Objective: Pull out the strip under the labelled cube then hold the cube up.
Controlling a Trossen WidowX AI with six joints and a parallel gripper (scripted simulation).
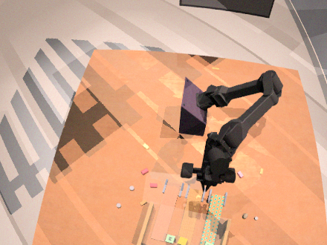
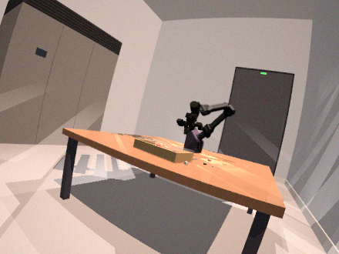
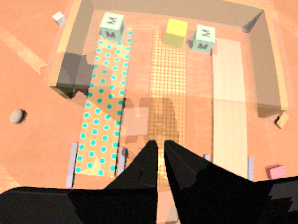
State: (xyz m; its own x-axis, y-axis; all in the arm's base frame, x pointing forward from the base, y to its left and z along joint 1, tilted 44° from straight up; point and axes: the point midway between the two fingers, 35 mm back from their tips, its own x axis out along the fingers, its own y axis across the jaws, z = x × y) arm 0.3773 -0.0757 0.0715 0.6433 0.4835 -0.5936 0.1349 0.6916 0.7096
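While all three strips lie unpulled, the black claw (image 1: 204, 188) (image 2: 187, 131) (image 3: 158, 147) hangs shut, apparently empty; the mint M-marked cube (image 1: 209, 243) (image 3: 112, 27) sits at the far end of the teal-dotted strip (image 1: 213, 214) (image 3: 104, 107) (seemingly the right one), so pulling and lifting both remain.

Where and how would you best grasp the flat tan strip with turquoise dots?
Probably by the near end of the strip, coming from above on the open side, fingers across its narrow width. It is long and flat; a pale green "M" cube and the wooden wall crowd the far end. Short grey bars flank the near end, so clearance looks tight.
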